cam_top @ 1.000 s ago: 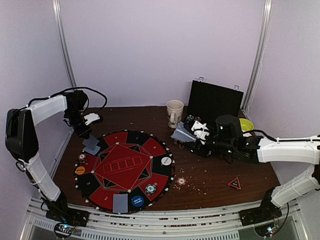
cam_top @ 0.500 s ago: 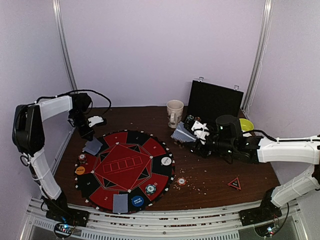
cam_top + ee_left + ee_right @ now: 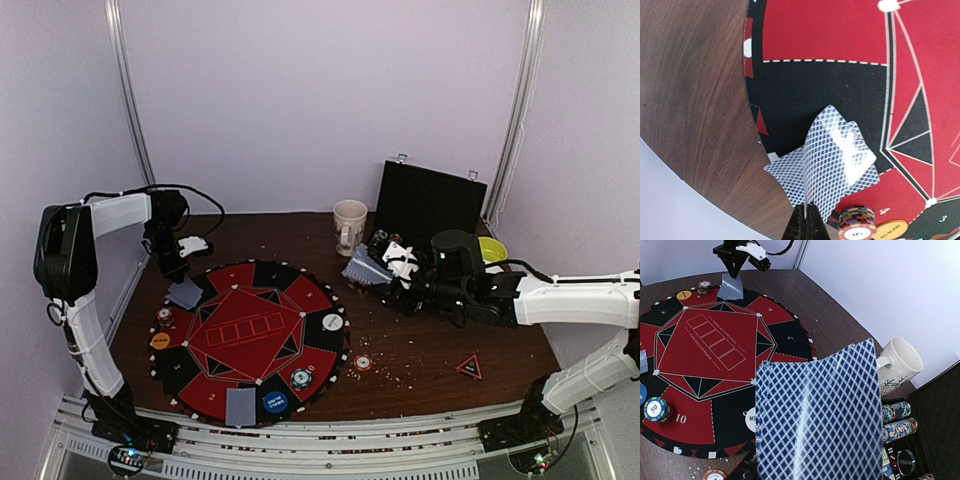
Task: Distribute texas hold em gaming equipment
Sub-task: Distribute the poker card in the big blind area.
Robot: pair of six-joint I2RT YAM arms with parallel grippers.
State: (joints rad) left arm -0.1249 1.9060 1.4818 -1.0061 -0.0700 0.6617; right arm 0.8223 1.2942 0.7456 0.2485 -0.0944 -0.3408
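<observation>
1. Find the left gripper (image 3: 805, 226) at the far-left seat of the mat (image 3: 830, 85), pressed together, tips pinching one card bent over the other dealt card, backs up, on a black wedge at the rim
2. Treat the thin pale line rising from those tips as the edge of the card pinched there
3. Judge the step as setting this seat's pair; release the card, then lift straight up, no sideways drag, to stop the pair skating onto the wood
4. Steer clear of the chip stack (image 3: 857, 222) and orange disc (image 3: 890, 231) just beside the cards' near corner
5. Hold the right gripper (image 3: 384, 268) steady near the mug (image 3: 349, 225), clamped on the spare cards (image 3: 815, 415) fanned before its camera; avoid loosening before choosing the next seat
</observation>
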